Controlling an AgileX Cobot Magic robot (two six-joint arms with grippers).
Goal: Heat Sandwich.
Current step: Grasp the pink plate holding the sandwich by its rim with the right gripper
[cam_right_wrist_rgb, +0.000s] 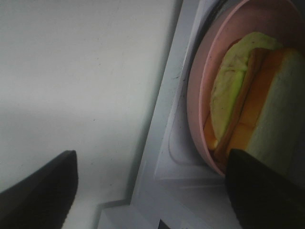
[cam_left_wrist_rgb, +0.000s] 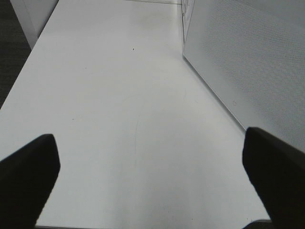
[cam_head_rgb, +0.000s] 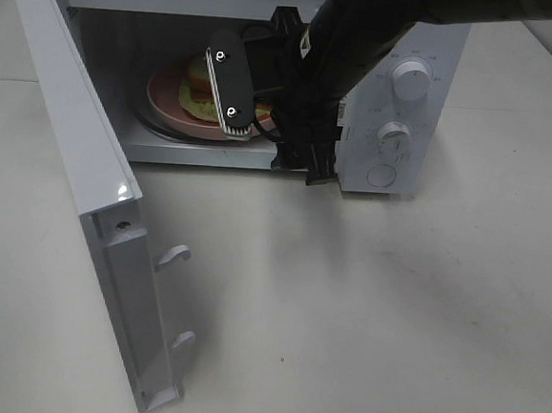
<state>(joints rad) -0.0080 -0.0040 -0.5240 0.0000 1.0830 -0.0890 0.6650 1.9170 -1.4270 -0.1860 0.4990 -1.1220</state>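
Observation:
The sandwich (cam_head_rgb: 198, 84), pale bread with yellow-green filling, lies on a round pink plate (cam_head_rgb: 167, 102) inside the open microwave (cam_head_rgb: 432, 47). My right gripper (cam_head_rgb: 247, 82) reaches into the oven's mouth from the right, just in front of the plate. In the right wrist view this gripper (cam_right_wrist_rgb: 152, 191) is open. One dark finger (cam_right_wrist_rgb: 267, 191) is over the sandwich (cam_right_wrist_rgb: 248, 105) and the plate's rim (cam_right_wrist_rgb: 198, 100), the other over the pale surface beside the sill. Nothing is gripped. My left gripper (cam_left_wrist_rgb: 152, 181) is open over bare table, outside the high view.
The microwave door (cam_head_rgb: 79, 153) swings out to the front left, with its handle pegs (cam_head_rgb: 172, 254) facing the table's middle. In the left wrist view the perforated door panel (cam_left_wrist_rgb: 257, 62) stands close by. Two knobs (cam_head_rgb: 411, 81) sit on the oven's right front.

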